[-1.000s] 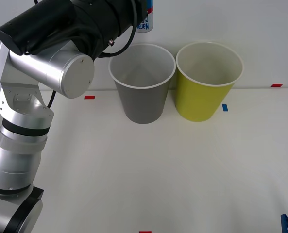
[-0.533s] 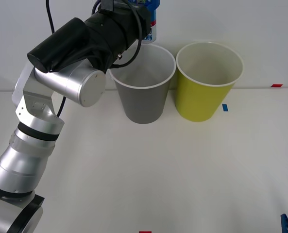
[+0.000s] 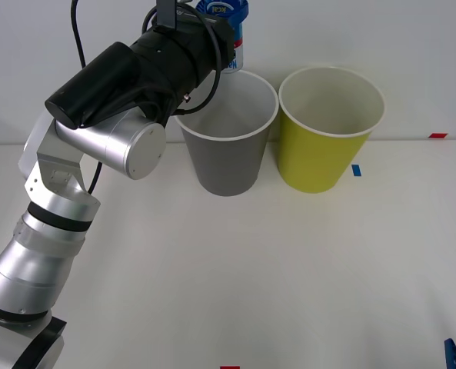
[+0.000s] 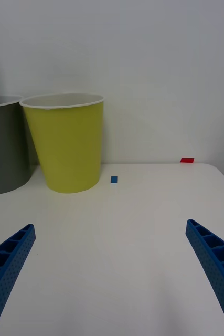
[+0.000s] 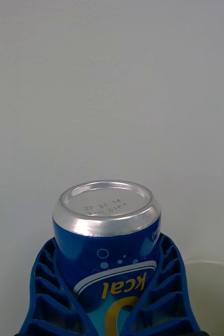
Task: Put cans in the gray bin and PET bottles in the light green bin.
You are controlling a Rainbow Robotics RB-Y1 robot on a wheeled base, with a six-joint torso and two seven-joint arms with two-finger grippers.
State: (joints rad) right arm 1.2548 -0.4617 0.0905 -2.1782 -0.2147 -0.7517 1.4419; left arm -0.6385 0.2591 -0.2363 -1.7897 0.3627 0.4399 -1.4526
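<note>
From the front, your left tool [image 3: 226, 23] grips the blue can [image 3: 229, 31] above the gray bin's [image 3: 226, 131] far rim; the light green bin [image 3: 329, 134] stands just beside it on the white counter [image 3: 274, 277].

At the right wrist, your right tool [image 4: 112, 273] hangs spread wide over the counter.

At the left wrist, the can's silver end reads "27 01 14", and its label shows "kcal" upside down between the ribbed fingers [image 5: 49, 294].

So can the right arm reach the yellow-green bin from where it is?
Probably yes. The right tool is open and faces the round yellow-green bin, with only bare white table between them.
</note>
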